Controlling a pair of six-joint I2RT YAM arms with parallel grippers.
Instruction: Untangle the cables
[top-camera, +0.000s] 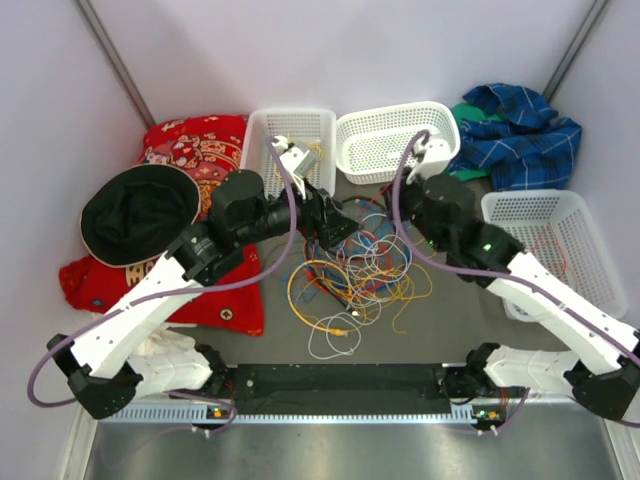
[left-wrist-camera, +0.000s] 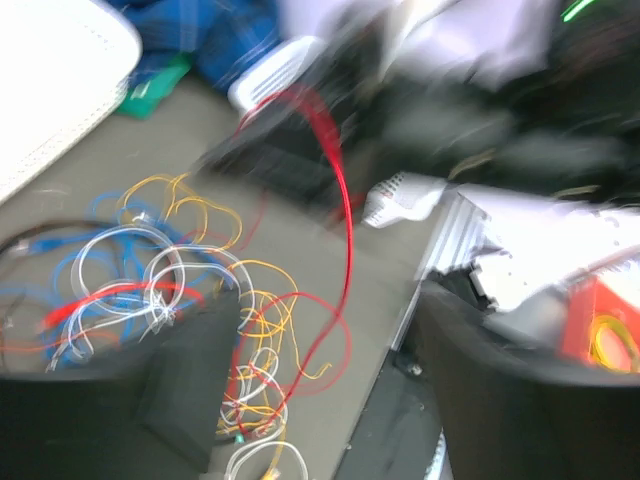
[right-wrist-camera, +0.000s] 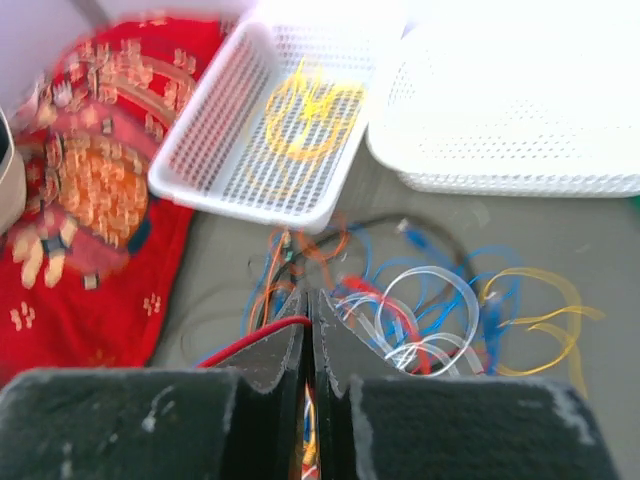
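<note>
The tangled pile of thin coloured cables (top-camera: 350, 270) lies on the grey table (top-camera: 450, 325) between the 2 arms. The right gripper (right-wrist-camera: 311, 300) is closed on a thin red cable (left-wrist-camera: 345, 200) that arches above the pile. The left gripper (left-wrist-camera: 325, 310) stands wide, holding nothing.

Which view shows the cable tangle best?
Top external: nearly the whole cable tangle shows between the arms. Left wrist: a blurred part; right wrist: some beyond the right end effector, shut on a red cable.

walls (top-camera: 350, 50): plain white | table (top-camera: 455, 330): grey | light: even
</note>
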